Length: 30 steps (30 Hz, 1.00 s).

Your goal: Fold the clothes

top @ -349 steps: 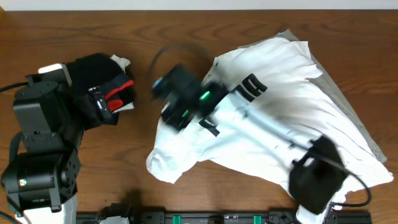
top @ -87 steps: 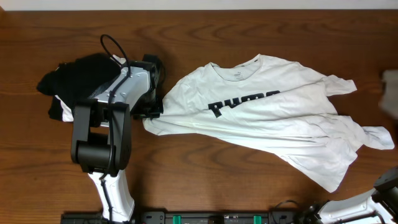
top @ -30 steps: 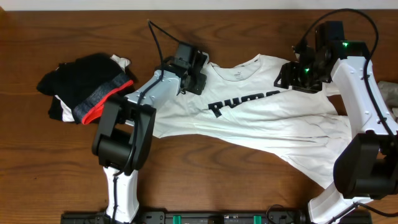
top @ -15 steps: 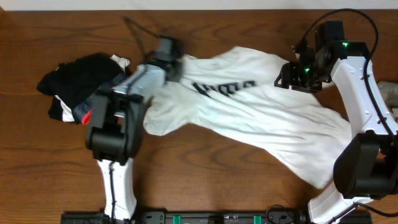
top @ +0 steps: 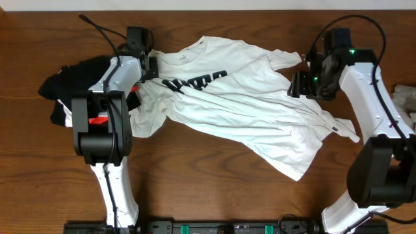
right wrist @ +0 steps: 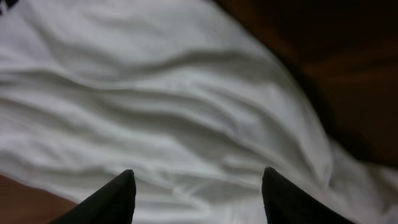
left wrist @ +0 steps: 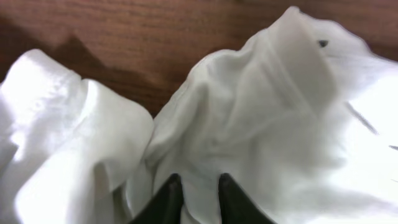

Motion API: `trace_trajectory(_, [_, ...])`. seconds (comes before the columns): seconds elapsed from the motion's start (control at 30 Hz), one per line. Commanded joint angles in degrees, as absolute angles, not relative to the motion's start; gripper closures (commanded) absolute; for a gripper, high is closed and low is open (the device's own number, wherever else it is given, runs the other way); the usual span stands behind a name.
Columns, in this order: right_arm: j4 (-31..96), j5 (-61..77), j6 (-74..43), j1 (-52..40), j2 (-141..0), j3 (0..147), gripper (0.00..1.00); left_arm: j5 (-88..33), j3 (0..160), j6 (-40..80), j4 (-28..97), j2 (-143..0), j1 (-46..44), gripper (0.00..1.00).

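Step in hand, as we are reading it: spreading the shirt flat before any fold.

- The T-shirt is lying print-up across the middle of the table. It is skewed, with the collar far-left and the hem trailing near-right. The black lettering is creased.
- The left gripper is at the collar and left-shoulder end. Its fingers are standing narrow with a thin gap, and we cannot tell whether a fold is caught between them.
- The right gripper is hovering wide over the right sleeve area, holding nothing.
- The shirt's left edge is crowding the black garments.

Doing it well, in our judgement:
- If the left lets go, it should rise straight up so it does not drag cloth.
- The shirt wants drawing back right, off the dark pile.
- The right should close on the sleeve seam rather than loose belly fabric.
- Both ends should then be tensioned apart until the lettering lies flat.
- The risks are the bunch under the left sleeve staying trapped and the dark clothes getting snagged.

Against half a second ago:
- The left gripper is sitting further left and far, now just beside the black garments.
- The lettering and collar are following it leftward.
- The hem corner is pulling in from the near-right.
- The right arm is hardly shifting.
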<state>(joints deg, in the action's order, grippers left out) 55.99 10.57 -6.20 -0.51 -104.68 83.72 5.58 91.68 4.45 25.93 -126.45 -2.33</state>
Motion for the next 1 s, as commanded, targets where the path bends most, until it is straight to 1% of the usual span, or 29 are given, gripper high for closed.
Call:
trace_trajectory(0.0, [49.28,7.60,-3.84,-0.84,-104.60,80.31,0.40,6.44,93.71,4.80,28.05,-120.68,-2.22,0.73])
trace_trajectory(0.07, [42.11,7.99,-2.90,-0.84,-104.73,77.30,0.39,6.44,93.71,4.80,29.76,-117.69,-2.22,0.71])
trace_trajectory(0.13, [34.65,8.01,-2.92,-0.82,-105.19,74.02,0.40,5.96,93.71,4.80,32.32,-113.75,-2.28,0.69])
trace_trajectory(0.23, [27.16,10.94,-3.18,-0.82,-106.96,70.37,0.58,4.10,93.71,4.82,36.23,-107.66,-2.44,0.65])
trace_trajectory(0.27, [25.96,12.67,-3.18,-0.84,-107.87,69.76,0.60,3.42,93.71,4.82,37.47,-105.62,-2.55,0.64])
trace_trajectory(0.3, [25.43,13.87,-3.16,-0.84,-108.73,69.52,0.60,3.07,93.71,4.84,38.61,-103.81,-2.61,0.64])
trace_trajectory(0.33, [25.28,14.92,-3.16,-0.89,-110.04,69.52,0.55,2.70,93.71,4.84,39.92,-101.41,-2.83,0.64])
trace_trajectory(0.37, [25.26,15.16,-3.16,-0.95,-111.04,69.52,0.46,2.52,93.71,4.84,40.62,-99.81,-3.01,0.64])
trace_trajectory(0.47, [25.74,14.79,-3.14,-1.21,-114.76,69.52,0.29,2.09,93.71,4.86,42.28,-95.18,-3.73,0.64])
trace_trajectory(0.5, [26.02,14.81,-3.14,-1.21,-115.81,69.52,0.29,2.09,93.71,4.86,42.89,-93.58,-4.10,0.64])
trace_trajectory(0.53, [26.22,14.79,-3.16,-1.21,-116.90,69.52,0.32,2.11,93.71,4.86,43.38,-92.55,-4.34,0.63])
trace_trajectory(0.57, [26.30,14.79,-3.16,-1.19,-118.10,69.52,0.43,2.09,93.71,4.86,43.86,-91.59,-4.58,0.63])
trace_trajectory(0.63, [26.06,13.19,-3.25,-1.19,-120.16,69.52,0.73,2.11,93.71,4.86,44.88,-90.00,-4.97,0.63])
trace_trajectory(0.7, [25.58,7.53,-5.08,-1.15,-121.56,69.52,0.91,2.11,93.71,4.89,45.82,-89.01,-4.97,0.63])
trace_trajectory(0.77, [24.38,0.89,-6.85,-0.84,-121.99,69.54,0.99,2.09,93.71,4.89,46.83,-88.53,-4.97,0.63])
trace_trajectory(0.83, [21.91,-4.32,-7.68,0.03,-121.93,70.00,0.99,2.09,93.71,5.06,47.99,-88.33,-4.99,0.62])
trace_trajectory(0.97, [19.27,-5.65,-7.97,3.11,-121.93,74.63,0.99,1.91,93.71,5.08,49.32,-88.33,-5.43,0.62])
